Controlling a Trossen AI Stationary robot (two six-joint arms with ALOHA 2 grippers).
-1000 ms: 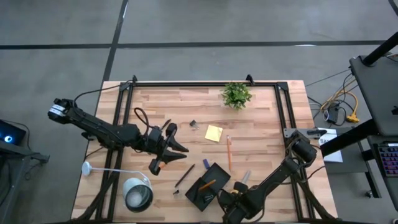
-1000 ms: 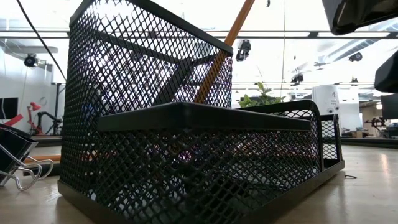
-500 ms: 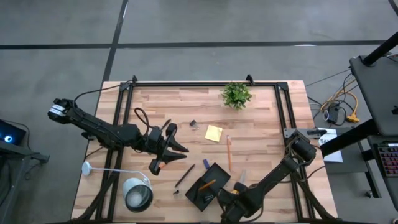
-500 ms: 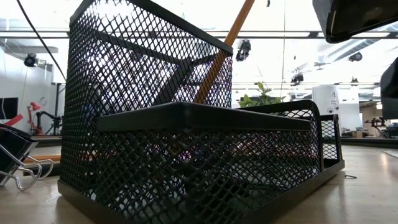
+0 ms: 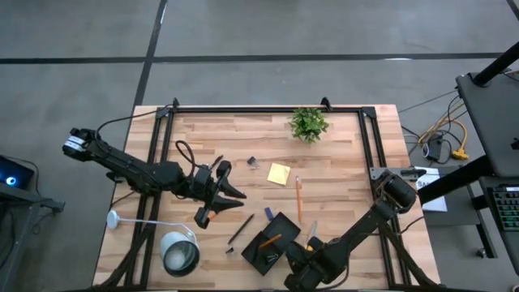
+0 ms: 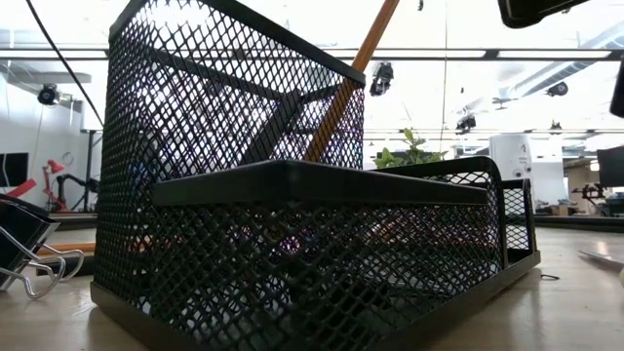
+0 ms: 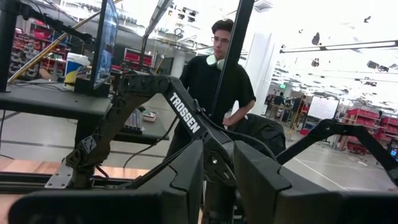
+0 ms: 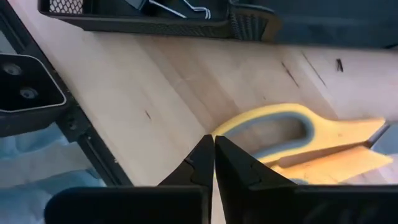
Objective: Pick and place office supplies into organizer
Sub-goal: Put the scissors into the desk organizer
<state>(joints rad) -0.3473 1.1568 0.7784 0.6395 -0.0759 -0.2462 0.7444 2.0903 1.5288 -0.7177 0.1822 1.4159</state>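
Note:
The black mesh organizer point(image 5: 272, 241) point(image 6: 292, 224) stands near the table's front edge, an orange pencil point(image 6: 351, 78) leaning in its tall cup. Just right of it lie yellow-handled scissors point(image 8: 292, 134), their grey blades point(image 5: 314, 234) pointing toward the far edge. My right gripper point(image 8: 213, 142) point(image 5: 304, 247) points steeply down over the handle, shut. My left gripper point(image 5: 231, 193) point(image 7: 217, 180) hovers left of centre, pointing slightly upward, its fingers apart with nothing between them. A black pen point(image 5: 240, 229), another pencil point(image 5: 298, 199) and a yellow sticky pad point(image 5: 278, 173) lie loose. My right gripper meets the scissors at the rounded outer end of the yellow handle loop point(image 8: 219, 132), coming from above and slanting. The shut fingertips hide how much of the rim lies between them. The handle and blades stretch away from the tips, low over the wood.
A round lamp point(image 5: 178, 251) stands at the front left and a small plant point(image 5: 308, 123) at the far edge. One binder clip point(image 6: 24, 253) lies left of the organizer, another small clip point(image 5: 252, 162) near the pad. A person point(image 7: 221, 81) stands beyond the table.
My right gripper has risen: its dark body has moved up toward the top of the low view. A grey scissor blade tip has come into that view at the right edge, so the scissors have shifted.

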